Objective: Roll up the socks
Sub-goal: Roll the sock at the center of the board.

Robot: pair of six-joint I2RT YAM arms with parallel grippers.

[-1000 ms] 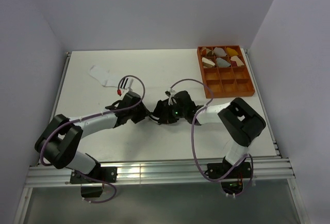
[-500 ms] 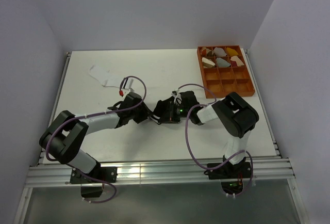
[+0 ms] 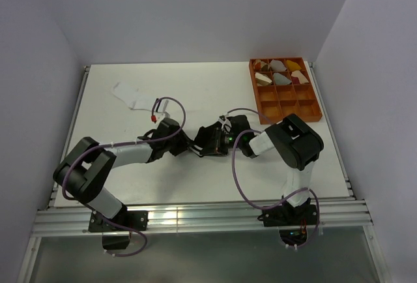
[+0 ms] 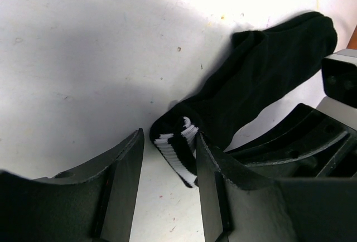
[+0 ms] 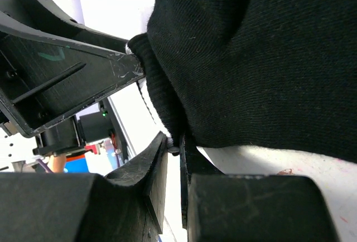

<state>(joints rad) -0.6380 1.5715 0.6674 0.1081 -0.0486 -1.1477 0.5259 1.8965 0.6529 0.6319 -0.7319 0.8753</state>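
Observation:
The black sock (image 4: 262, 80) lies on the white table, and its white-striped cuff (image 4: 179, 148) is folded over between my left gripper's jaws. My left gripper (image 4: 168, 137) is open around that cuff, which touches only the right-hand finger (image 4: 215, 186). My right gripper (image 5: 174, 139) is shut on the black sock's (image 5: 251, 58) edge, and cloth bulges above its jaws. In the top view the two grippers meet nose to nose at mid-table, left (image 3: 187, 147) and right (image 3: 204, 145), and partly hide the black sock. The white sock (image 3: 130, 95) lies flat at the back left.
An orange compartment tray (image 3: 290, 120) stands at the back right, with several rolled bundles in its far rows. A cable loops over each forearm. White walls close off the table on the left, back and right.
The right arm's elbow has swung left and the left arm's elbow right, toward the middle. Both grippers stay at the black sock, with the right still shut on it.

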